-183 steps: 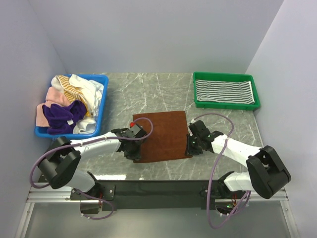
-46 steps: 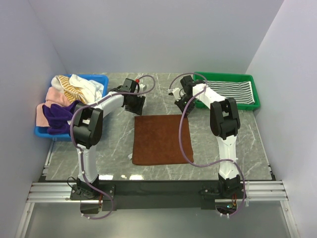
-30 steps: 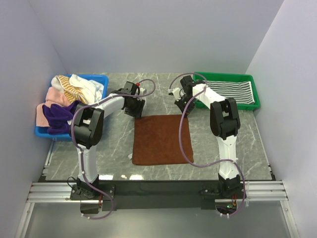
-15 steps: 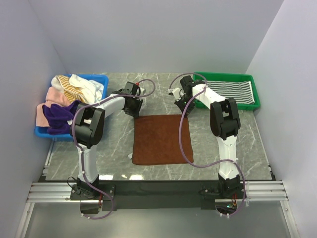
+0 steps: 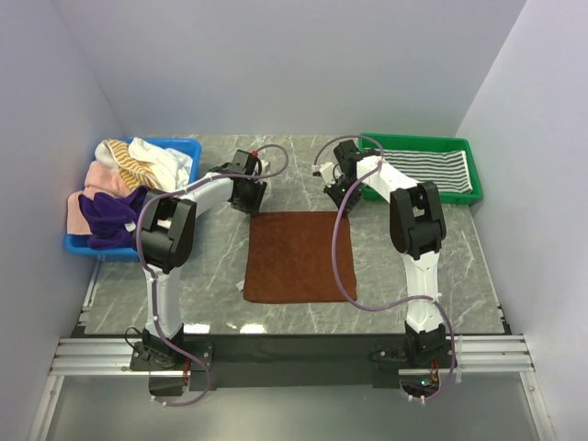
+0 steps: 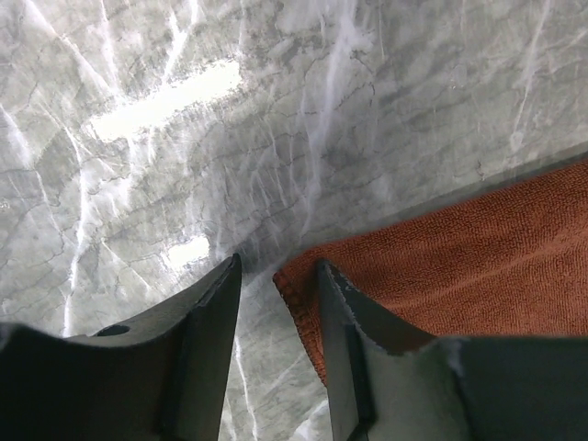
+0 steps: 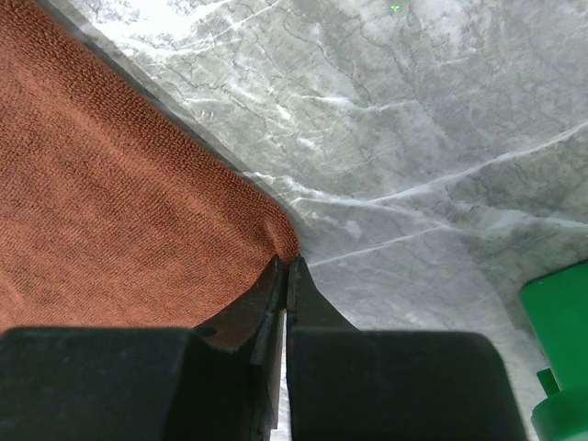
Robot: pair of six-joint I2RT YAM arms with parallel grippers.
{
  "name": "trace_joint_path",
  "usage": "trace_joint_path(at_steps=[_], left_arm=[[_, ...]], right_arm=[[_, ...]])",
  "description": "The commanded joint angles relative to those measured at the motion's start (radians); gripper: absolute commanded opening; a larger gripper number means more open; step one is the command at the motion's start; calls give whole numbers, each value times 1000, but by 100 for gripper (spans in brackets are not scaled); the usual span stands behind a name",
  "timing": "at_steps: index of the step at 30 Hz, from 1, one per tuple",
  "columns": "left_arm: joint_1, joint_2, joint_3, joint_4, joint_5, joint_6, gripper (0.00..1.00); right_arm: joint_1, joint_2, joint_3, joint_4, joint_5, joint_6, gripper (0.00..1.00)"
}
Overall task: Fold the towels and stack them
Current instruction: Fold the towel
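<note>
A plain brown towel [image 5: 299, 257] lies flat in the middle of the table. My left gripper [image 5: 250, 200] is at its far left corner. In the left wrist view the left gripper [image 6: 277, 266] is open, and the towel's corner [image 6: 303, 276] lies on the marble between the jaws. My right gripper [image 5: 336, 195] is at the far right corner. In the right wrist view the right gripper [image 7: 285, 262] is shut on the puckered tip of the brown towel [image 7: 110, 202]. A grey-white striped towel [image 5: 413, 167] lies flat in the green tray [image 5: 418, 196].
A blue basket [image 5: 191, 188] at the back left holds a heap of towels: purple [image 5: 115, 209], pink [image 5: 92, 179], white [image 5: 165, 165] and yellow-white striped [image 5: 124, 156]. White walls close in the table on three sides. Both arms stretch across the table.
Six seconds ago both grippers were at the towel's near corners; now they are at its far corners. In the last second the left gripper has stayed by the far left corner.
</note>
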Motion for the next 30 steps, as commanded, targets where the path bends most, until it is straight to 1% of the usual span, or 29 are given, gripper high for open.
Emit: trace_joint_path(at_steps=[1, 4, 8, 12, 16, 20, 23, 25, 30], left_arm=[[-1, -6, 23, 3, -4, -11, 45], [1, -41, 21, 19, 39, -5, 45], [7, -53, 51, 7, 30, -2, 46], [12, -21, 69, -19, 16, 7, 45], [10, -33, 44, 3, 56, 11, 46], [10, -6, 58, -28, 54, 24, 46], [9, 3, 48, -19, 76, 20, 46], [9, 14, 44, -28, 71, 17, 46], [7, 40, 29, -46, 4, 4, 42]], right_arm=[[-4, -8, -24, 50, 57, -6, 0], [-5, -9, -26, 50, 59, -6, 0], [-5, -9, -30, 51, 67, -6, 0], [-5, -9, -29, 50, 70, -5, 0], [-5, -8, -27, 48, 71, -5, 0], [-4, -5, -23, 45, 71, -5, 0], [-5, -6, -24, 47, 71, -3, 0], [-5, -6, -24, 47, 71, -3, 0], [-5, -6, -26, 50, 80, -1, 0]])
